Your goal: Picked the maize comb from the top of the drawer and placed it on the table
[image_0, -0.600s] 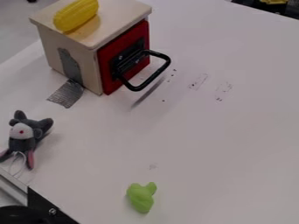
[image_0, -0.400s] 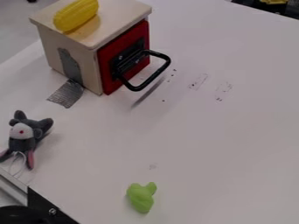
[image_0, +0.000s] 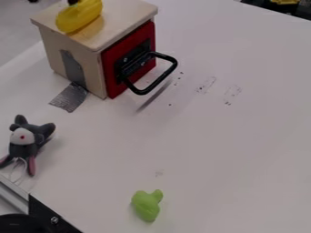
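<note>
Claw (image_0: 73,2) newly at maize (image_0: 79,16), seemingly, mostly cropped

We see the maize comb (image_0: 79,21) on the drawer (image_0: 124,16), which stands near the table's (image_0: 224,159) far left edge. Before it, we find the plush toy (image_0: 23,139) beside the near left edge, and the small toy (image_0: 146,207) farther right, nearer us.

Gripper (image_0: 73,2), apparently, at upper left edge
</note>
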Robot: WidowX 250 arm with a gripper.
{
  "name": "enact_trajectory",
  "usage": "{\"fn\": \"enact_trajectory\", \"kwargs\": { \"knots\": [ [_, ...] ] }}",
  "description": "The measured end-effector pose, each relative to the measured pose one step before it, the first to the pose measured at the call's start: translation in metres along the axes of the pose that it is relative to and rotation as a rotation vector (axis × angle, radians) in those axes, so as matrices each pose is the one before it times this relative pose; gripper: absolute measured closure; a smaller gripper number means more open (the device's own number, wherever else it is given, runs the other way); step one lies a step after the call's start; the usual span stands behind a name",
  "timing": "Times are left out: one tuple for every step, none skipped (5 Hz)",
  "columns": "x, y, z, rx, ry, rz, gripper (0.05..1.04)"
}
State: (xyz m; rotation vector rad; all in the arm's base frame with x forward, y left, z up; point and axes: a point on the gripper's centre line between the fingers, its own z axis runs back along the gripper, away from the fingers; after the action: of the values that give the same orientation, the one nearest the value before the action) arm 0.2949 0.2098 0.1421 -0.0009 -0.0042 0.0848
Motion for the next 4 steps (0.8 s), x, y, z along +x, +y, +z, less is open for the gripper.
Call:
{"fn": "enact_trajectory", "kwargs": {
  "knots": [
    [0.00172,0.00152,-0.01171,-0.0156,0.0175,0.0101,0.085],
    [-0.00316,-0.0122,-0.02191,-0.032,0.0456,-0.0134,0.087],
    [0.00345,-0.01114,-0.00075,-0.0023,-0.0131,-0.0283,0.12],
    [0.00578,-0.0067,-0.00077,0.0018,-0.0214,-0.0327,0.394]
  ]
}}
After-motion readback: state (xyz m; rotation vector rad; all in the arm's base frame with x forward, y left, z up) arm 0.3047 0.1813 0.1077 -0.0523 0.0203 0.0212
